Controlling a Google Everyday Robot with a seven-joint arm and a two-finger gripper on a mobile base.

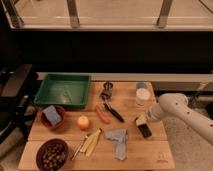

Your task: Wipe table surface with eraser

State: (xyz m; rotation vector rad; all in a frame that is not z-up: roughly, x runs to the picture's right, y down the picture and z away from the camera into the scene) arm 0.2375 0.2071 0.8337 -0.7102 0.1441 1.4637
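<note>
Wooden bench (pixel 150 150) crowded with odds and ends. White arm (pixel 182 111) reaching in from the right edge, tool (pixel 146 120) low over the right-hand part of the bench, just below the glass of white liquid (pixel 142 96). Eraser (pixel 143 126), a dark block with a pale top, lying at the tool's tip and touching the bench; appears held or pressed there, but grip state impossible to tell from this view. Elsewhere: green tray (pixel 62 90) at back left, red bowl (pixel 52 118) with a blue-grey block in it, dark bowl of nuts (pixel 52 154) at front left, orange fruit (pixel 83 121) near centre, pale sticks (pixel 88 143) beside it, crumpled grey cloth (pixel 118 141) toward front centre, black-handled tool (pixel 112 110) and red item (pixel 101 115) lying mid-bench, small dark fitting (pixel 106 91) behind them. Judging progress: eraser down on the surface, so contact stage looks reached; no visible mark or cleaned streak to show how much wiping is complete. Most of the open wood lies along the right and front edge, near the eraser. Remaining, by estimate: strokes across that bare patch, steering clear of the glass just behind and the cloth to the left.
</note>
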